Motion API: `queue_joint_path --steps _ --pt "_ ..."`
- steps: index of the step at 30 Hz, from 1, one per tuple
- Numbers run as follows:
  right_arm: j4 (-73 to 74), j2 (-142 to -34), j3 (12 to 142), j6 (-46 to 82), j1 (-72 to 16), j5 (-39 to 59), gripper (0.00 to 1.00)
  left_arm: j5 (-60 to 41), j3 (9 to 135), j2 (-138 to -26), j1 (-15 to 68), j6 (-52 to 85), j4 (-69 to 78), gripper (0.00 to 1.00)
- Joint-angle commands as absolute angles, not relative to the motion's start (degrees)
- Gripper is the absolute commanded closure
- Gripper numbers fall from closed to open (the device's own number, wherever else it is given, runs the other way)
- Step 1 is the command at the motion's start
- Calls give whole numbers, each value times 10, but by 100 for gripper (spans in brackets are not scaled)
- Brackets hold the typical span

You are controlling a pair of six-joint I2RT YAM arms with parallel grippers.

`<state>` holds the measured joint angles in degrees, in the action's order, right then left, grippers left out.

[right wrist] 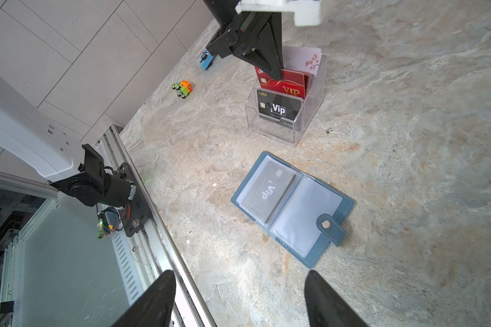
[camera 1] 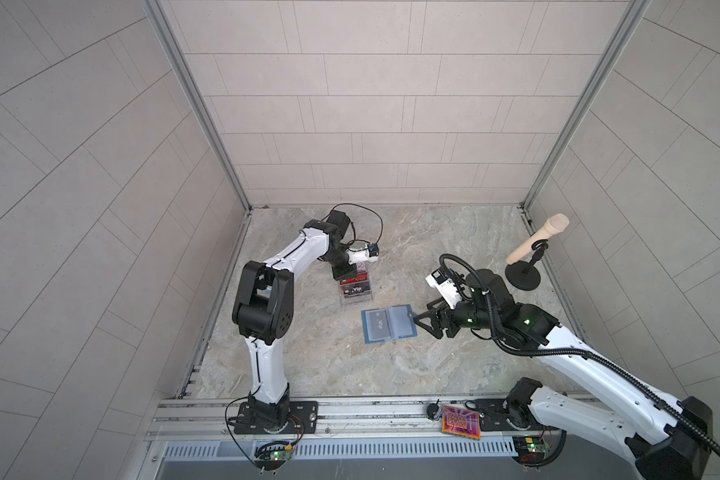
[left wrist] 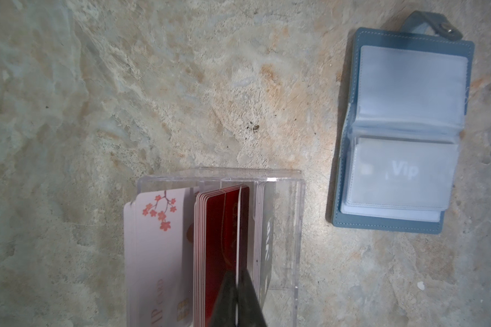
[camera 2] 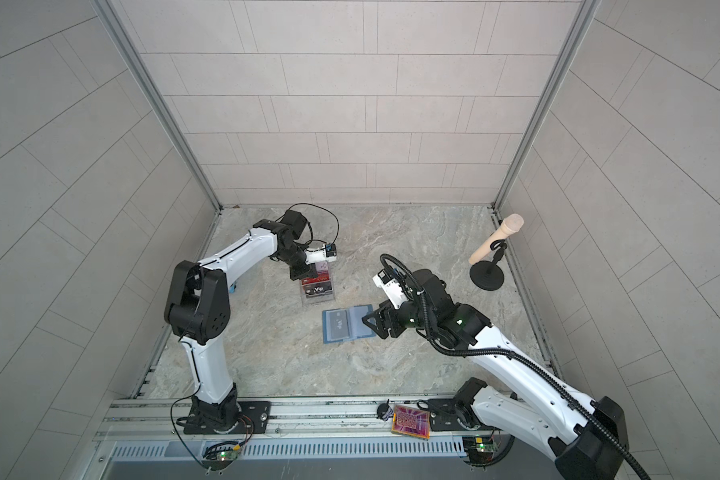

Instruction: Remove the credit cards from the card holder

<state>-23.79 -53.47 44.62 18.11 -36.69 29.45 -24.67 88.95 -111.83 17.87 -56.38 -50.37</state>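
The slate-blue card holder (camera 1: 387, 324) (camera 2: 348, 324) lies open and flat on the marble table. A dark "Vip" credit card (right wrist: 264, 192) (left wrist: 403, 170) sits inside one clear sleeve. The facing sleeve looks empty. My left gripper (left wrist: 238, 271) (camera 1: 345, 276) is shut on the top edge of a red credit card (right wrist: 284, 85), which stands in the middle tier of a clear acrylic stand (right wrist: 309, 121). That stand also holds a pale blossom card (left wrist: 159, 240) and a black "Vip" card (right wrist: 278, 109). My right gripper (right wrist: 238, 273) (camera 1: 420, 322) hovers open beside the holder's snap tab (right wrist: 330, 228), touching nothing.
A wooden microphone on a black stand (camera 1: 533, 245) is at the back right. An orange-pink patterned tile (camera 1: 460, 422) rests on the front rail. Two small toy cars (right wrist: 183, 88) (right wrist: 206, 61) sit near the left wall. Tiled walls enclose three sides.
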Motion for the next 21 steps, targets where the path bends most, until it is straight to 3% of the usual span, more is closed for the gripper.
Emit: queue_joint_path --steps 1,12,21 --pt "-231 -523 443 183 -365 294 26 -257 883 -1129 171 -560 -510 100" --pt "-227 -534 447 182 -365 296 26 -256 882 -1136 167 -555 -511 99" --pt "-228 -530 441 183 -365 294 26 -262 896 -1142 167 -548 -524 91"
